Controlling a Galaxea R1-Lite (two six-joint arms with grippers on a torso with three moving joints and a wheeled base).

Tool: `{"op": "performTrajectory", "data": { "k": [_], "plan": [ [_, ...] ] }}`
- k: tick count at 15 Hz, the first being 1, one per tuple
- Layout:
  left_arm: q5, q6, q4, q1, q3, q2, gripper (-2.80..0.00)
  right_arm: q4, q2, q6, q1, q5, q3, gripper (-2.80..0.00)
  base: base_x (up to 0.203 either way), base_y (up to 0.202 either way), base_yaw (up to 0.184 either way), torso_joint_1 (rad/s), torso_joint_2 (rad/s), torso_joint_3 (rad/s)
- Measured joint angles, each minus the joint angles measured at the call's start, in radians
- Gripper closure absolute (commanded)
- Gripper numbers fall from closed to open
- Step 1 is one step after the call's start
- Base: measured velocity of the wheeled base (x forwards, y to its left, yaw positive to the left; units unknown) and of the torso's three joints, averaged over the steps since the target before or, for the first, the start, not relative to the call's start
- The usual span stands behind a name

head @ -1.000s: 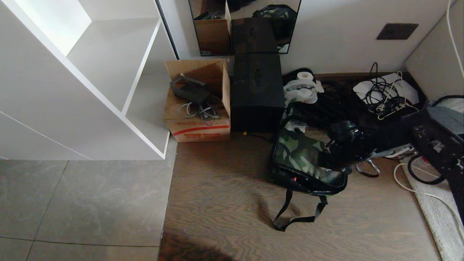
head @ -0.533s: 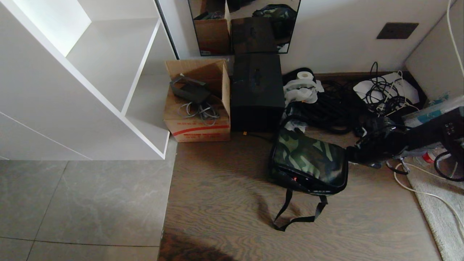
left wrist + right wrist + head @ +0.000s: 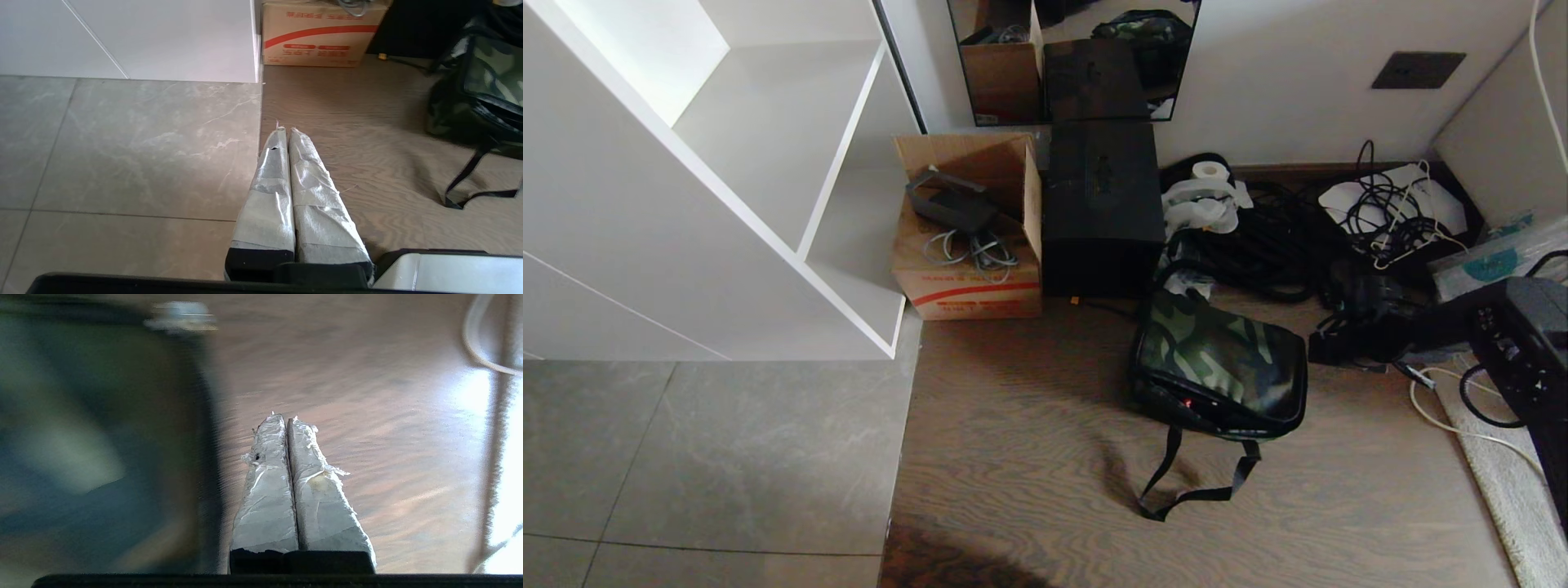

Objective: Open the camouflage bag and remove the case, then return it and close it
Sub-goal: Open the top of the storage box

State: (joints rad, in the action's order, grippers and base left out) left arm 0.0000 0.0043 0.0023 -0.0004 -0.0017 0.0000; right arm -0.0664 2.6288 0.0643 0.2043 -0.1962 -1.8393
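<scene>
The camouflage bag (image 3: pixel 1217 367) lies with its lid down but gaping at the front edge on the wooden floor, its black straps (image 3: pixel 1192 490) trailing toward me. A small red spot shows at its front edge. The case is hidden. My right arm (image 3: pixel 1523 343) is at the right edge of the head view, clear of the bag. In the right wrist view, the right gripper (image 3: pixel 288 418) is shut and empty over bare floor, and the bag (image 3: pixel 102 437) is a blur beside it. My left gripper (image 3: pixel 284 130) is shut and empty, parked high above where tile meets wood, with the bag (image 3: pixel 486 81) far off to its side.
A tall black box (image 3: pixel 1103 212) and an open cardboard box (image 3: pixel 968 237) stand against the wall behind the bag. A white shelf unit (image 3: pixel 727 180) fills the left. Tangled cables (image 3: pixel 1388 212) and a pale rug (image 3: pixel 1511 482) lie to the right.
My right arm has drawn back to the right, off the bag's right end. The bag's whole top now shows and the bag has stayed in place.
</scene>
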Motion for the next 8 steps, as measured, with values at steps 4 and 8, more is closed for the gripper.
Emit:
{"op": "performTrajectory", "data": {
  "k": [4, 8],
  "plan": [
    [0.0, 0.0, 0.0, 0.0, 0.0, 0.0, 0.0, 0.0, 0.081, 0.013, -0.018, -0.001, -0.087, 0.0, 0.0, 0.0, 0.0, 0.0, 0.0, 0.0],
    [0.0, 0.001, 0.0, 0.0, 0.0, 0.0, 0.0, -0.066, 0.118, 0.027, -0.049, 0.056, -0.1, 0.0, 0.0, 0.0, 0.0, 0.0, 0.0, 0.0]
  ]
}}
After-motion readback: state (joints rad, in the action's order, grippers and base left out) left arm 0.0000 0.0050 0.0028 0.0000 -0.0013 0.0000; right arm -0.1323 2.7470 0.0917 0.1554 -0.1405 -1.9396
